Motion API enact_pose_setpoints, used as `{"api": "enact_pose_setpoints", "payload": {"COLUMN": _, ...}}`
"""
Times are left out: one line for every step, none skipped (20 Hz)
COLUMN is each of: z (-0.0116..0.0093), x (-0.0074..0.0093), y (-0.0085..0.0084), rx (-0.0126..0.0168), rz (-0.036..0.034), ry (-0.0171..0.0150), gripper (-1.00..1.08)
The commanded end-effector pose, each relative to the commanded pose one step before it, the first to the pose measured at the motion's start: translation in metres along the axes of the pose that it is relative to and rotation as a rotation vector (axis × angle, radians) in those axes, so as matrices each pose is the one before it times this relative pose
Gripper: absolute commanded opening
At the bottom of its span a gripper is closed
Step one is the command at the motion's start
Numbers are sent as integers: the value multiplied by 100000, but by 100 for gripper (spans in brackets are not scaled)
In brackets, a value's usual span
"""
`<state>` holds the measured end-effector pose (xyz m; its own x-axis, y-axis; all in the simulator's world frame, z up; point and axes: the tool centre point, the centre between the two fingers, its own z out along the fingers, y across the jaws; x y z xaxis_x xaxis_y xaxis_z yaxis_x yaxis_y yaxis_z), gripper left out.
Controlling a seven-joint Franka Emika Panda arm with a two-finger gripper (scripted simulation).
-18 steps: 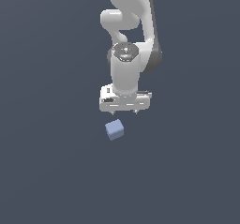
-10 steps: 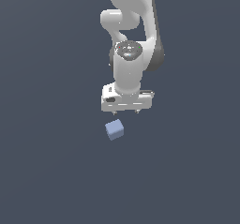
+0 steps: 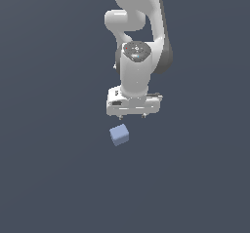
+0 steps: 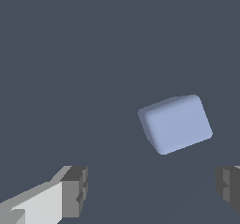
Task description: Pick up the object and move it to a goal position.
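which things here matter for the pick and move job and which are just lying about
Part of the job:
- cube, pale blue, resting free on the floor
- tool, open, above the cube, not touching it

Just lying about:
- nothing else; only the bare dark floor

The cube looks matte, smooth and plain. The hand above it is smooth white plastic, slightly glossy, with dull grey fingertips.
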<state>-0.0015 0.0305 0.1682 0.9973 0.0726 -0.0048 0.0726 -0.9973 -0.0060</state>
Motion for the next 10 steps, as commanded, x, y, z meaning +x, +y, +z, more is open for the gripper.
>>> {"api": "enact_pose_setpoints", "payload": {"z": 110, "x": 28, "y": 83, "rx": 59, "rz": 1833, "ry": -41, "gripper": 100}}
{"api": "enact_pose_setpoints", "payload": {"z": 56, "x": 21, "y": 39, "rx": 32, "rz": 1074, "ry": -14, "gripper": 100}}
{"api": "enact_pose_setpoints", "payload": {"z": 65, "x": 24, "y": 46, "rx": 37, "rz": 1225, "ry": -15, "gripper": 100}}
{"api": "enact_pose_setpoints", "payload": {"z": 77, "x": 28, "y": 58, "rx": 44, "rz": 1394, "ry": -17, "gripper": 100}}
{"api": "enact_pose_setpoints", "payload": {"z": 88, "x": 31, "y": 66, "rx": 49, "rz": 1559, "ry": -18, "gripper": 100}}
{"api": "enact_pose_setpoints", "payload": {"z": 98, "x": 35, "y": 75, "rx": 53, "rz": 1720, "ry": -20, "gripper": 100}}
{"api": "enact_pose_setpoints", "payload": {"z": 105, "x": 39, "y": 79, "rx": 54, "rz": 1871, "ry": -22, "gripper": 100}}
{"api": "enact_pose_setpoints", "payload": {"z": 112, "x": 44, "y": 84, "rx": 54, "rz": 2023, "ry": -23, "gripper": 100}}
{"api": "enact_pose_setpoints", "payload": {"z": 120, "x": 49, "y": 89, "rx": 55, "rz": 2177, "ry": -25, "gripper": 100}}
{"api": "enact_pose_setpoints", "payload": {"z": 129, "x": 55, "y": 95, "rx": 55, "rz": 2336, "ry": -26, "gripper": 100}}
